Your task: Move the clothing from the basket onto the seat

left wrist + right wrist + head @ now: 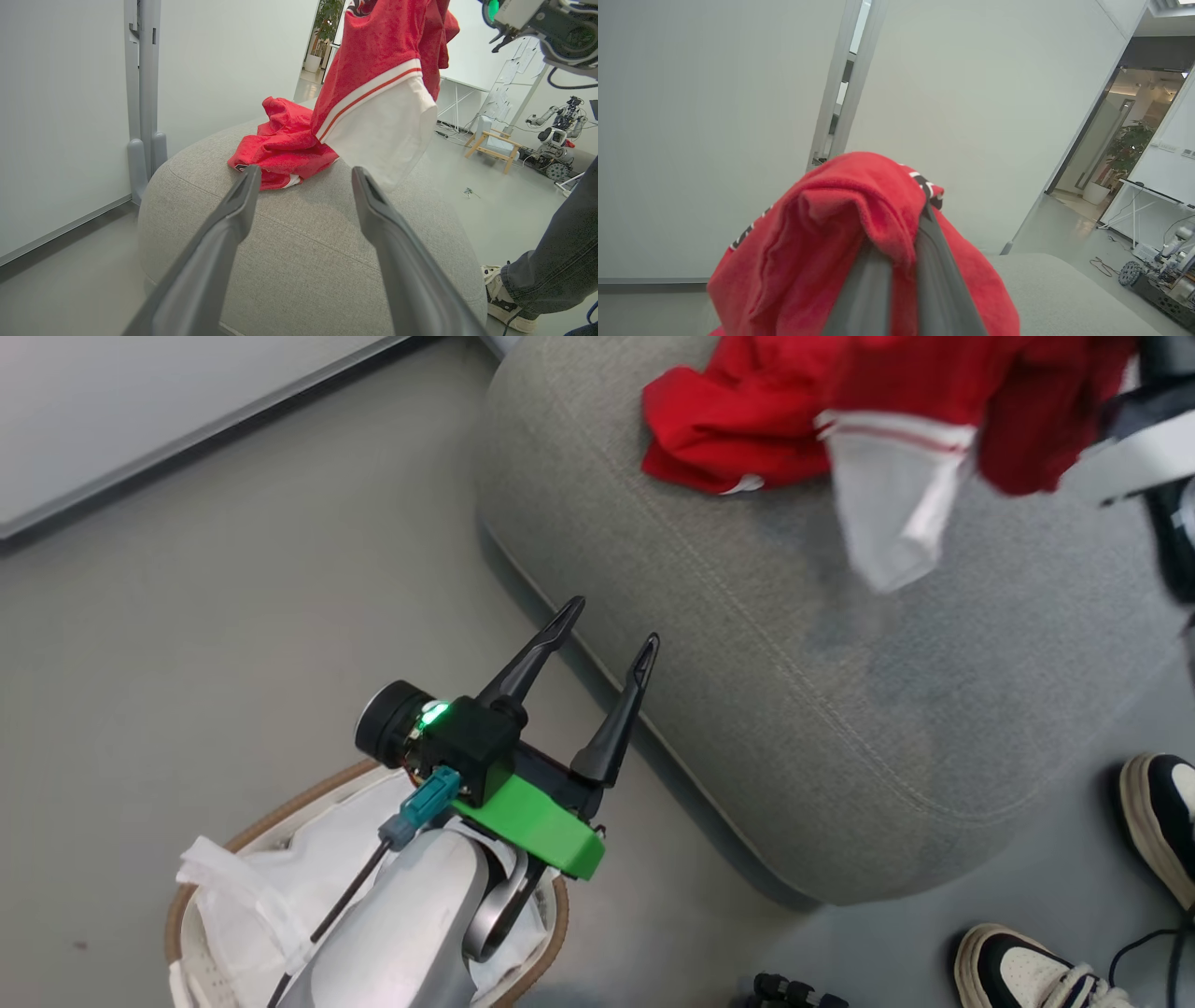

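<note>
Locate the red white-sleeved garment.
The red white-sleeved garment hangs at the head view's upper right from the right gripper, over the grey fabric seat, its lower part lying crumpled there.

Left claw (607,621) spread and low, right claw (920,233) closed and high.

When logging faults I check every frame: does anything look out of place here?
Only the jersey: it hangs from the shut right claw above the seat, white part dangling, not laid down. Its lower part lies crumpled on the seat.

Black lettering (930,189) on the jersey (817,233) is folded, unreadable.
</note>
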Available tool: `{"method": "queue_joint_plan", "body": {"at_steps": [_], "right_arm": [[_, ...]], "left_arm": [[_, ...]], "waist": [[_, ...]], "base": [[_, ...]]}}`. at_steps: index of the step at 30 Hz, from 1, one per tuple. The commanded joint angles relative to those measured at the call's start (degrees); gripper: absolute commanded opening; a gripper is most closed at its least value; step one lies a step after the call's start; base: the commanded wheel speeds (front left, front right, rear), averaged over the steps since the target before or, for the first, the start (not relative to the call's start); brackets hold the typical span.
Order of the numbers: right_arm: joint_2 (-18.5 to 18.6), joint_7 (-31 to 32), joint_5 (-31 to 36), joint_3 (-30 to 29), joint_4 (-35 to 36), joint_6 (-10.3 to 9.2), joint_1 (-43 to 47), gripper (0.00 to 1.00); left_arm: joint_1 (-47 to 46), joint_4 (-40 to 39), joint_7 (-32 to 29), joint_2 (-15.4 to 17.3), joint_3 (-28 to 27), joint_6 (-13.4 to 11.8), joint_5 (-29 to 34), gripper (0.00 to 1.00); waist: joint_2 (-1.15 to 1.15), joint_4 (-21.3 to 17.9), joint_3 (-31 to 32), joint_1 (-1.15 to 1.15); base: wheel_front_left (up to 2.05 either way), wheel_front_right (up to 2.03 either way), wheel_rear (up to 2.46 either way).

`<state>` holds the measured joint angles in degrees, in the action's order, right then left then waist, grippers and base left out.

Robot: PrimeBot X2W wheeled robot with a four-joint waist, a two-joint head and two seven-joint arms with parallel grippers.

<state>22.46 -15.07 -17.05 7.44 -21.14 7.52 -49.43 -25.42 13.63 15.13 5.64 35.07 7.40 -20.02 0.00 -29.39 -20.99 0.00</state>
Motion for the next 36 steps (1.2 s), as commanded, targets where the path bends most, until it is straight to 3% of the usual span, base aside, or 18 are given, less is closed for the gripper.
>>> {"method": "queue_joint_plan", "body": {"at_steps": [1,8,17,20,22,32,36], "right_arm": [[0.7,-0.1,1.3,-1.1,-1.0,-0.06,-1.8,0.00],[1.7,-0.1,8.4,-8.1,-7.1,-0.06,-7.2,0.00],[-1.8,-0.1,16.8,-16.7,-18.6,-0.07,-3.6,0.00],[-2.8,-0.1,18.0,-20.0,-20.3,-0.07,-0.9,0.47],[-3.7,-0.1,18.5,-21.8,-21.1,-0.07,1.6,1.00],[-7.5,-0.1,18.2,-29.9,-20.0,-0.07,13.0,1.00],[-9.6,-0.1,17.7,-30.6,-17.7,-0.07,18.7,1.00]], "left_arm": [[-1.2,-0.1,0.0,0.8,0.0,0.2,0.0,1.00],[-3.8,-0.4,0.0,1.1,1.1,0.2,-0.1,1.00],[-5.8,-1.5,0.0,1.2,1.6,0.2,0.0,1.00],[-5.7,-1.8,0.0,1.3,1.0,0.2,-0.1,1.00],[-5.2,-2.2,0.0,1.6,0.8,0.2,-0.1,1.00],[-2.2,-1.7,0.0,1.8,-1.2,0.2,0.2,1.00],[-1.0,-1.3,0.0,1.6,-2.0,0.2,0.2,1.00]], "waist": [[0.00,3.4,-3.4,0.00],[0.00,8.5,-8.2,0.00],[0.00,13.6,-11.8,0.00],[0.00,14.5,-12.0,0.00],[0.00,14.5,-12.0,0.00],[0.00,11.4,-8.1,0.00],[0.00,10.9,-5.5,0.00]], "base": [[0.00,0.00,0.00],[0.00,0.00,0.00],[0.00,0.00,0.00],[0.00,0.00,0.00],[0.00,0.00,0.00],[0.00,0.00,0.00],[0.00,0.00,0.00]]}}
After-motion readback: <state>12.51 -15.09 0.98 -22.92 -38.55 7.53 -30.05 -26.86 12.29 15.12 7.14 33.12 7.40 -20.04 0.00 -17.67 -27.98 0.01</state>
